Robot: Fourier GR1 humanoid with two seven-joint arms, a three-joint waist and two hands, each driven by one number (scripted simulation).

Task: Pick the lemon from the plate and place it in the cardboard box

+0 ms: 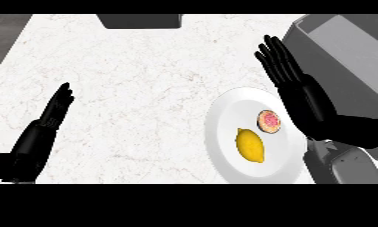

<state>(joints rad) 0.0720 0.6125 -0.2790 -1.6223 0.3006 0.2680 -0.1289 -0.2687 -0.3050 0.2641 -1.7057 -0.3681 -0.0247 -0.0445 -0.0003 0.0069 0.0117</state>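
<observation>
1. Lemon, yellow and oval, is lying on the round white plate, in the plate's lower middle, close to its near rim. The plate is sitting toward the near right corner of the pale speckled stone counter.
2. Just beside the lemon, toward the plate's right rim and apart from it, a small round slice with a pink centre and dark rim is lying flat; I cannot tell what it is.
3. The right hand is hovering over the plate's right rim with fingers straight and spread, holding nothing. The left hand is resting open near the counter's left edge, fingers up, also holding nothing.
4. The grey open-topped cardboard box is standing at the counter's far right corner, well apart from the lemon.
5. Orientation: the lemon's long axis is running from the upper left to the lower right of the head view, one tip pointing to the plate's far left rim and the other to its near rim.
6. Step in hand, as judged: the reach to the lemon, not yet grasped. Doing it well likely means bringing the right hand toward the near rim, closing fingers and thumb across the short axis at the lemon's widest part, and keeping clear of the slice.
</observation>
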